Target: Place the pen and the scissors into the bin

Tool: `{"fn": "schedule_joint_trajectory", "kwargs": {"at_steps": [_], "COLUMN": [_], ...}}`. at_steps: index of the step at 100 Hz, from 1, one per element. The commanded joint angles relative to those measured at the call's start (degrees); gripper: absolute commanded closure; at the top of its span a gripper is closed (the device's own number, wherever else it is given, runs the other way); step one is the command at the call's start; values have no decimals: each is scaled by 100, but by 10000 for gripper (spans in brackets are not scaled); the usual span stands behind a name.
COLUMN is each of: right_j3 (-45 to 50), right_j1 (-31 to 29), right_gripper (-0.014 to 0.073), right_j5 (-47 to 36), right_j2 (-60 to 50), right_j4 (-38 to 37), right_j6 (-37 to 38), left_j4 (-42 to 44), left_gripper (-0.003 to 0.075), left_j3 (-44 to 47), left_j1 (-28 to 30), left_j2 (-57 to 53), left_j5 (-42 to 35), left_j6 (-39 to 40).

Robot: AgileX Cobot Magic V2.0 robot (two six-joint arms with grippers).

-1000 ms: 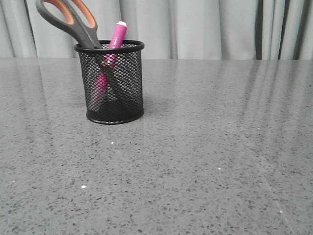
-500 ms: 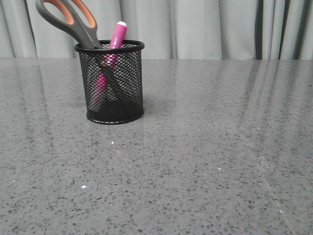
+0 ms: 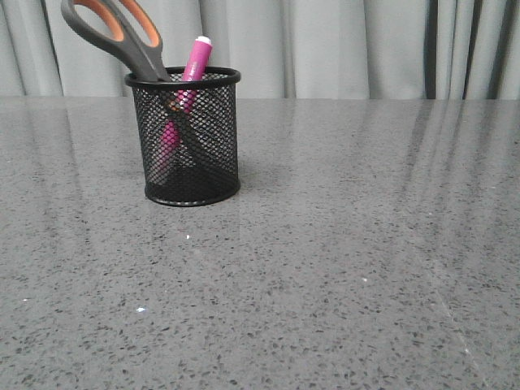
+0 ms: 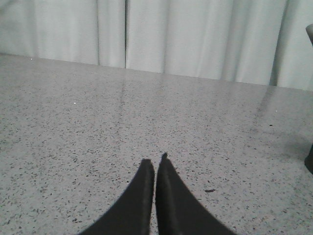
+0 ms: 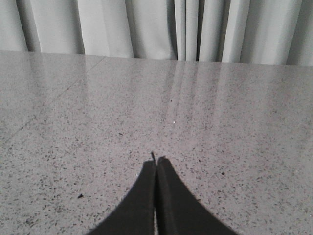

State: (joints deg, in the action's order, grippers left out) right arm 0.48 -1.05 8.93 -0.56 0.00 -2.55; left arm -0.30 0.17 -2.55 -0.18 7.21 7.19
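The black wire-mesh bin [image 3: 193,171] stands upright on the grey table at the back left of the front view. The magenta pen [image 3: 194,61] stands tilted inside it, white tip up above the rim. The scissors [image 3: 130,41] stand in the bin blades down, grey and orange handles leaning out to the left. Neither gripper shows in the front view. My left gripper [image 4: 154,162] is shut and empty above bare table. My right gripper [image 5: 156,162] is shut and empty above bare table.
The speckled grey table [image 3: 341,260] stretches to a grey curtain [image 3: 341,41] at the back. A dark edge of something [image 4: 309,164] shows at the border of the left wrist view.
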Motion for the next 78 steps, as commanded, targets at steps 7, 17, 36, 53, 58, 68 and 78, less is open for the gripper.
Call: {"fn": "schedule_joint_trajectory", "kwargs": {"at_steps": [7,17,36,53,58,68,78], "right_j3": [109,109,109,109,109,109,109], "right_j1": [2,2,2,2,2,2,2], "right_gripper": [669,669,669,669,669,669,669], "right_j5": [-212,-174,-189,-189,-189,-189,-189], "right_j2": [-107,-107,-107,-107,-107,-107,-107], "right_j4": [-42,-42,-42,-42,-42,-42,-42], "right_j6": [-74,-74,-74,-74,-74,-74,-74], "left_j4": [-44,-44,-44,-44,-44,-44,-44], "left_gripper": [742,742,741,742,741,741,741], "left_j3": [126,126,126,126,126,126,126], "left_j1": [-25,-25,-25,-25,-25,-25,-25], "left_j2": [-153,-153,-153,-153,-153,-153,-153], "left_j5": [-433,-433,-433,-433,-433,-433,-433], "left_j6": [36,36,36,36,36,36,36]}}
